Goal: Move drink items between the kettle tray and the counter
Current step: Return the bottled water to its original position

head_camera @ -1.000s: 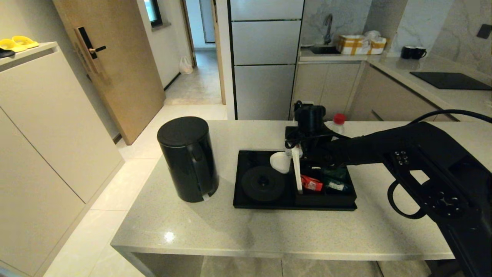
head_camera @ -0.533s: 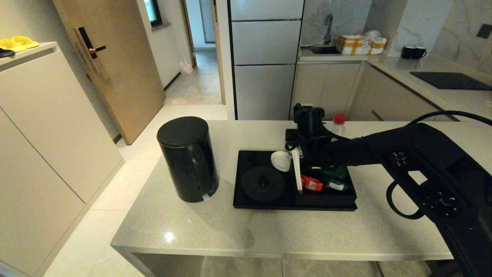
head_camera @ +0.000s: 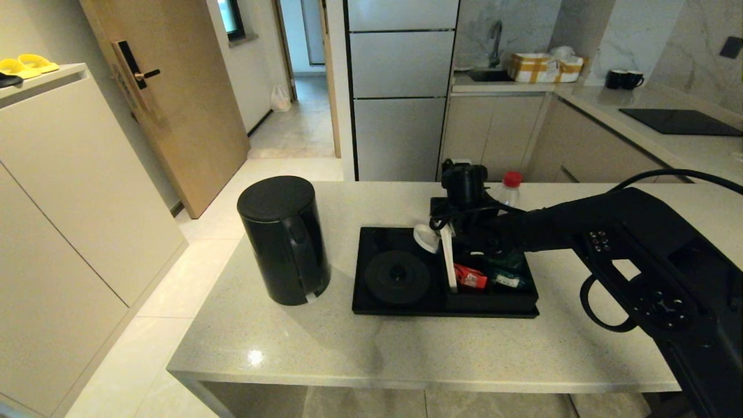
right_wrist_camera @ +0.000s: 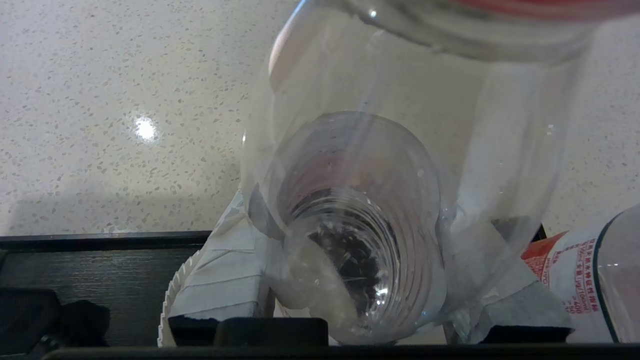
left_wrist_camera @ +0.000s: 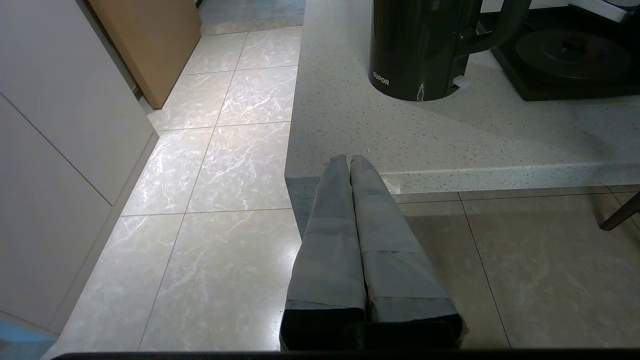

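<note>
The right claw (head_camera: pixel 458 229) is half closed around a clear water bottle (right_wrist_camera: pixel 350 210) at the far edge of the kettle tray (head_camera: pixel 371 305). It should come down, clear of the white divider (head_camera: pixel 447 261). The boxed compartment (head_camera: pixel 493 299) holds sachets (head_camera: pixel 471 277); the round base (head_camera: pixel 397 277) is bare. The kettle (head_camera: pixel 284 241) stands on the surface (head_camera: pixel 406 354). The left claw (left_wrist_camera: pixel 350 170) is closed and parked.

A tall wooden door with a black electronic handle lock (head_camera: pixel 134 74) stands ajar at the left, beside a plain cream cabinet (head_camera: pixel 69 191) with yellow slippers (head_camera: pixel 28 62) on top. Pale marbled floor tiles (left_wrist_camera: pixel 200 170) run into a hallway (head_camera: pixel 302 110). A tall grey panelled fridge unit (head_camera: pixel 400 87) rises behind, next to a small sink with a curved tap (head_camera: pixel 493 52), marbled wall panels (head_camera: pixel 685 40) and a black glass hob panel (head_camera: pixel 679 122).
</note>
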